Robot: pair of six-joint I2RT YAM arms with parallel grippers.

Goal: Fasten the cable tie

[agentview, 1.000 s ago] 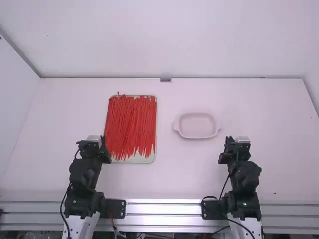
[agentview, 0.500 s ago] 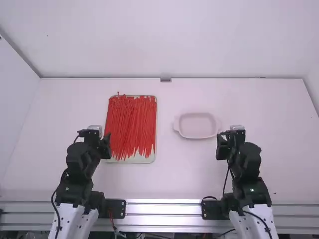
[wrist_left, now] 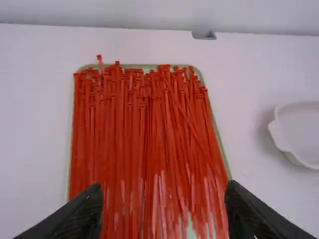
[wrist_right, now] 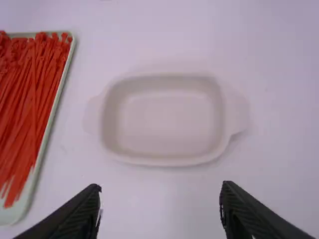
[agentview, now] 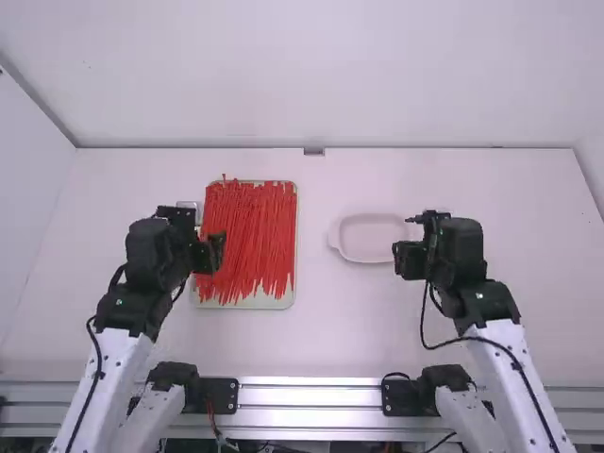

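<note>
Red cable ties (agentview: 247, 241) lie under the left claw (wrist_left: 162, 199); right claw (wrist_right: 159, 199) faces the dish (agentview: 370, 236); both gape empty.

- right gripper (wrist_right: 159, 199): both black fingers (wrist_right: 79, 214) in frame, spread wide, nothing between them.
- white dish (wrist_right: 164, 159): rectangular with rounded corners and a small tab handle on each short end. It sits flat on the white table (wrist_right: 199, 30), straight ahead of the gap between the fingers and clear of both tips.
- tray (wrist_right: 15, 216): pale green, rounded corner visible, cut off by the frame edge. It lies beside the dish with a strip of bare table between them, not touching.
- red cable ties (wrist_right: 27, 99): dense bundle lying lengthwise on the tray, roughly parallel, heads bunched at the far end. Can't count them.
</note>
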